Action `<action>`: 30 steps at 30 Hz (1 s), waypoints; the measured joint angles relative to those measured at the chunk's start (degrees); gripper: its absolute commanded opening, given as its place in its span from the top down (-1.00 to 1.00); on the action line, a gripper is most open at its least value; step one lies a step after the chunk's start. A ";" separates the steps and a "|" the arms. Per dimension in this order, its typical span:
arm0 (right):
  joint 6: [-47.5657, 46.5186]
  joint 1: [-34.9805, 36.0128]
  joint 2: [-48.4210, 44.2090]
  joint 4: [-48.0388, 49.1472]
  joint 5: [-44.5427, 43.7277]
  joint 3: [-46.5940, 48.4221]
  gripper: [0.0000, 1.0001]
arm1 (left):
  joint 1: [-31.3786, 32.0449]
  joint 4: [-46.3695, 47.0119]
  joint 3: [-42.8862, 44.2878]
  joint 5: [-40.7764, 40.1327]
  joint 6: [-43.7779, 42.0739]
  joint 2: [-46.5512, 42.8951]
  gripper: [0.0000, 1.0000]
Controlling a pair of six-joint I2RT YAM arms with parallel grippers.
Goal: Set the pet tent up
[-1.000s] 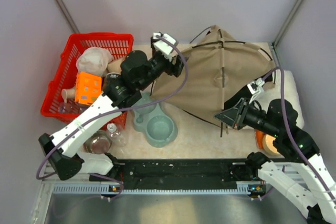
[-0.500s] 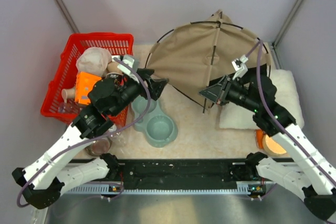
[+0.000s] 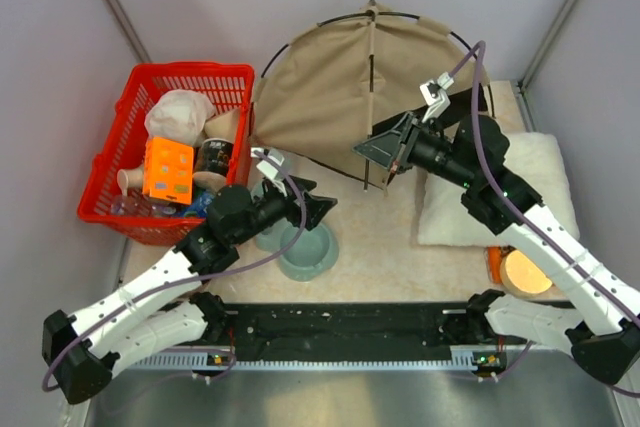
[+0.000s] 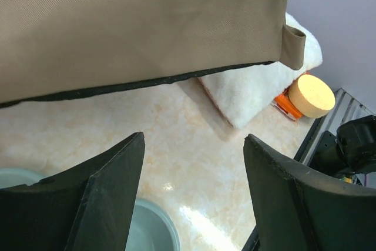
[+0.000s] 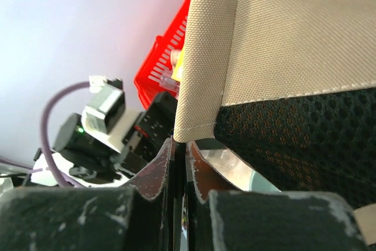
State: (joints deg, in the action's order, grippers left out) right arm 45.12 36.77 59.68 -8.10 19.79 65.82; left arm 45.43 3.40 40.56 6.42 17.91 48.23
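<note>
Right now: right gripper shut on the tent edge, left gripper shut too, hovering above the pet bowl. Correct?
No: the left gripper is open, with nothing between its fingers; the left wrist view shows it. The rest holds: the right gripper is shut on the pet tent edge, and the left hovers above the pet bowl.

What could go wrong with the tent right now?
The right gripper pinches only a thin pole end of the pet tent, so it might slip and the tent could flop down. The left gripper is open over the green bowl, holding nothing, and could bump it. The tent also stands beside the red basket and might snag it.
</note>
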 measured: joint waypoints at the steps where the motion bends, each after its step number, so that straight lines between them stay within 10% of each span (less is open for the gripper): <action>1: 0.52 0.22 0.17 0.28 -0.33 0.22 1.00 | 0.00 2.32 -1.57 0.15 0.13 -0.13 -0.46; 23: 9.42 6.64 6.23 8.55 -16.00 2.08 1.00 | 3.87 35.87 -4.59 4.50 -0.31 14.32 -0.54; 30: 10.19 7.13 7.23 9.35 -18.49 2.10 1.00 | 7.52 41.88 -7.13 -4.09 -5.73 15.50 -0.07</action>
State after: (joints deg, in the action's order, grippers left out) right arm 55.31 43.90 66.92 1.26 1.30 67.92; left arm 52.95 45.28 33.43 2.33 12.19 63.72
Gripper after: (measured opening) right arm 0.036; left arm 0.657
